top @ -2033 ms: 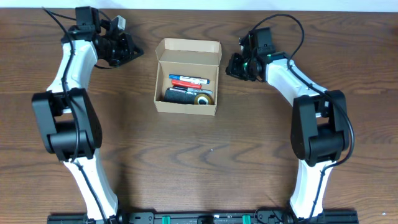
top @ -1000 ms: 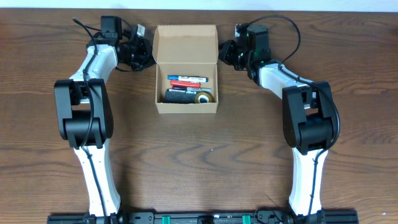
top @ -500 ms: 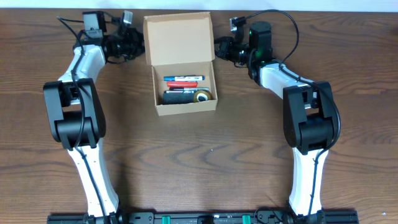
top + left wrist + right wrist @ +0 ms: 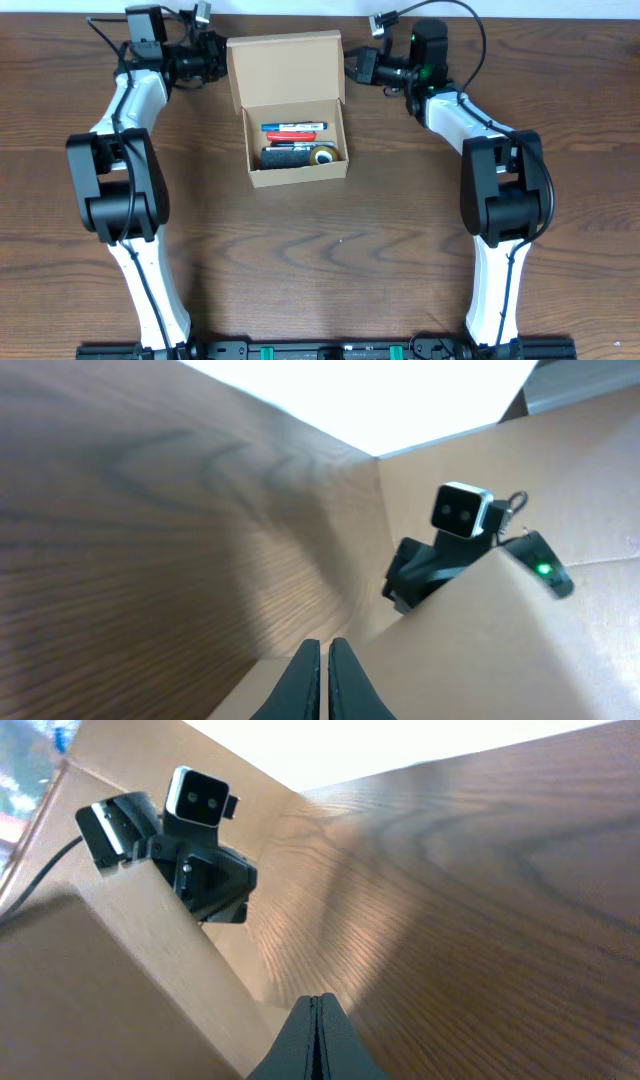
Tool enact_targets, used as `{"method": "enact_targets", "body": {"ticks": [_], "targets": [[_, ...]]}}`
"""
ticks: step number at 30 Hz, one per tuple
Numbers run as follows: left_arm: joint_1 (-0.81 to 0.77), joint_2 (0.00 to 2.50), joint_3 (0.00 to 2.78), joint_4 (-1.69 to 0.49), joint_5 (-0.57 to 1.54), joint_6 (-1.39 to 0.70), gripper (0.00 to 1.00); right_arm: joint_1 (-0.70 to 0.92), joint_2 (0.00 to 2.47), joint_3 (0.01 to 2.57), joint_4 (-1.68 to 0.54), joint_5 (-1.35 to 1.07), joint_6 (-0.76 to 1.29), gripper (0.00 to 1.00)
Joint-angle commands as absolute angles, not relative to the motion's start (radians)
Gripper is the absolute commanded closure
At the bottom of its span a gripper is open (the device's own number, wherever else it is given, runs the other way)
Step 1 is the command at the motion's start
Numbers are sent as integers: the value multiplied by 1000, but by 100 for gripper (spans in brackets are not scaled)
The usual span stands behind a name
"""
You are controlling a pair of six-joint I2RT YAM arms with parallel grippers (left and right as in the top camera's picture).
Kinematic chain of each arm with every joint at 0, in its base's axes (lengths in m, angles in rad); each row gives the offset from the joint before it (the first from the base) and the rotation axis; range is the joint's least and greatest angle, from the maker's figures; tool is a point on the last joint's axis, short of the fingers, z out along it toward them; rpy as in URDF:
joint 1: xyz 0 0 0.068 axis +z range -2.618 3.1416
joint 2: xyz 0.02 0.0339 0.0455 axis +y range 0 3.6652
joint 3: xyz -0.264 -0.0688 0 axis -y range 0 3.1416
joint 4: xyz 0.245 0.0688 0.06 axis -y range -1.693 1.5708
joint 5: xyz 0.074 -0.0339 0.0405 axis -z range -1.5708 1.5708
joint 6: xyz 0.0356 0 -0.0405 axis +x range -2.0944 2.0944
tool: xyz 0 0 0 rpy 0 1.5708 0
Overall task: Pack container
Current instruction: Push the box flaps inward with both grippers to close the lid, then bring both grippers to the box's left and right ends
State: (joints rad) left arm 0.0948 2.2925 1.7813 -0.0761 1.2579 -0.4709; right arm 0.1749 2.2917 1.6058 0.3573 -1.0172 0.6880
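The container [image 4: 297,176] is a tan cardboard box at the table's middle, with its hinged lid [image 4: 285,65] open at the far side. Inside lie a blue and a red marker [image 4: 295,128], a black object [image 4: 283,156] and a tape roll [image 4: 322,155]. My left gripper [image 4: 218,62] is shut and sits against the lid's left edge. My right gripper [image 4: 352,68] is shut and sits against the lid's right edge. In the left wrist view my shut fingertips [image 4: 325,652] lie beside the lid [image 4: 520,640]. In the right wrist view the shut fingertips [image 4: 315,1005] lie beside the lid [image 4: 120,990].
The brown wooden table [image 4: 330,250] carries both arm bases along its front edge. A white wall strip runs behind the table's far edge, close to both grippers. Each wrist view shows the other arm's camera [image 4: 460,510] [image 4: 200,798] past the lid.
Both grippers moved in from the sides to the lid's two edges. The lid now shows broader from above, and the box has shifted slightly left and turned a little.
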Motion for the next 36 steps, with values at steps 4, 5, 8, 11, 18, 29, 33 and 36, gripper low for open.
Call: {"method": "enact_targets", "body": {"ticks": [4,5,8,11,18,29,33,36], "targets": [[93,2165,1805,-72,1315,-441,94,171,2294,1661,359,-1149,664,99],[93,2158,1805,-74,1323,-440,94,171,2290,1662,359,-1159,664,98],[93,2142,1805,-83,1358,-440,95,171,2281,1662,355,-1188,664,98],[93,2136,1805,-111,1388,-433,94,171,2267,1662,354,-1224,664,98],[91,2135,1805,-396,1376,-236,94,179,2250,1662,317,-1326,664,99],[91,2119,1805,-831,1177,75,94,189,2250,1662,60,-1340,566,98],[91,2104,1805,-939,1095,148,94,190,2250,1662,-21,-1324,533,98],[91,2083,1805,-984,1056,179,94,191,2249,1662,-26,-1317,533,99]]}}
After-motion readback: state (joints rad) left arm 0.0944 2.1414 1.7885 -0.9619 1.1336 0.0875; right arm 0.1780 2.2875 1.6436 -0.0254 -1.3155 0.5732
